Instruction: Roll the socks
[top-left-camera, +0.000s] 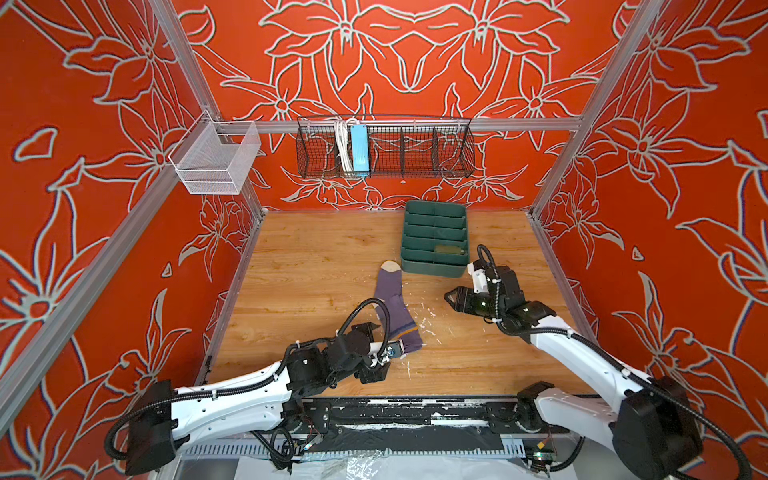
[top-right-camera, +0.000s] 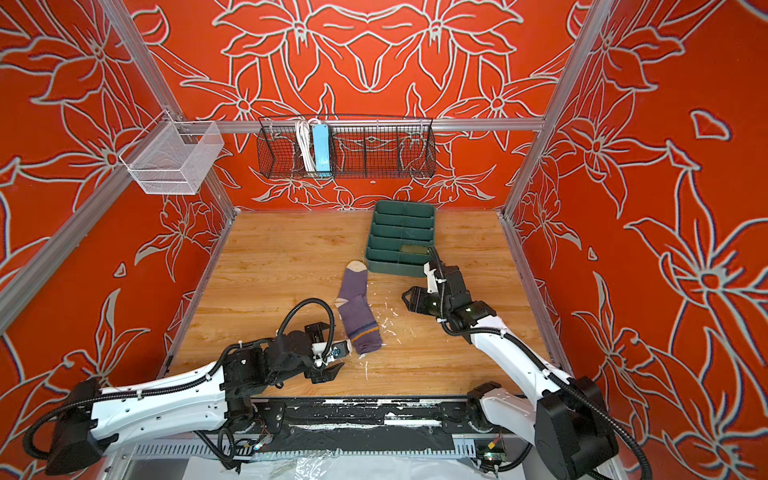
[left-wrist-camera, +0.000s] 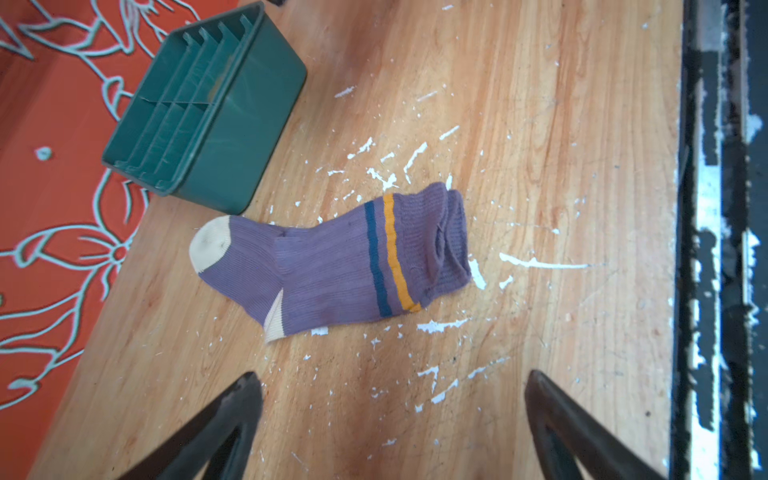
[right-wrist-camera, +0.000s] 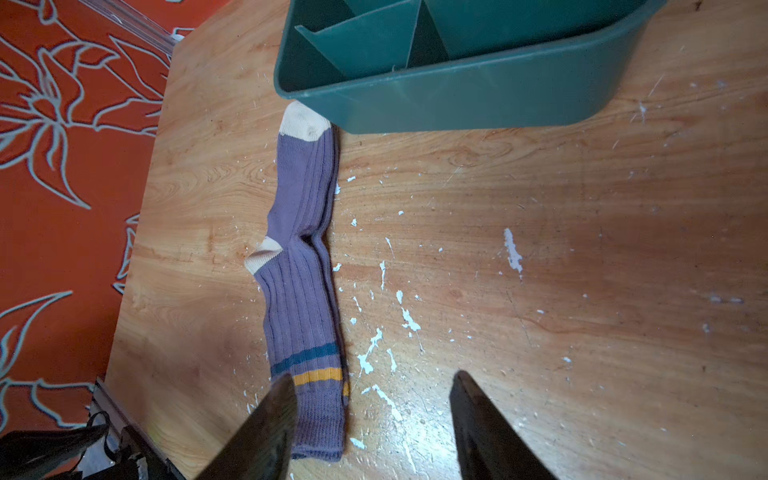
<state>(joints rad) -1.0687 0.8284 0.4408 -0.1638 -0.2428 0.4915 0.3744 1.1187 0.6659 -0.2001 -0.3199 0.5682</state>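
Observation:
A ribbed purple sock (top-left-camera: 392, 307) (top-right-camera: 357, 309) with beige toe and heel and teal and yellow cuff stripes lies flat mid-table, toe toward the back, cuff toward the front. My left gripper (top-left-camera: 374, 351) (top-right-camera: 326, 349) sits just left of the cuff, jaws wide open and empty; its wrist view shows the whole sock (left-wrist-camera: 332, 266) beyond the gripper (left-wrist-camera: 392, 374). My right gripper (top-left-camera: 449, 297) (top-right-camera: 406, 296) hovers to the sock's right, open and empty (right-wrist-camera: 374, 376), one finger (right-wrist-camera: 274, 415) overlapping the cuff (right-wrist-camera: 320, 411) in that view. An olive bundle (top-left-camera: 451, 249), seemingly the other sock, lies in the tray.
A green divided tray (top-left-camera: 434, 270) (top-right-camera: 397, 268) (left-wrist-camera: 249, 124) (right-wrist-camera: 478, 99) stands behind the sock's toe, almost touching it. White flecks (right-wrist-camera: 409, 322) dot the wooden table. A black wire basket (top-left-camera: 386, 145) and a white mesh basket (top-left-camera: 216, 160) hang on the walls.

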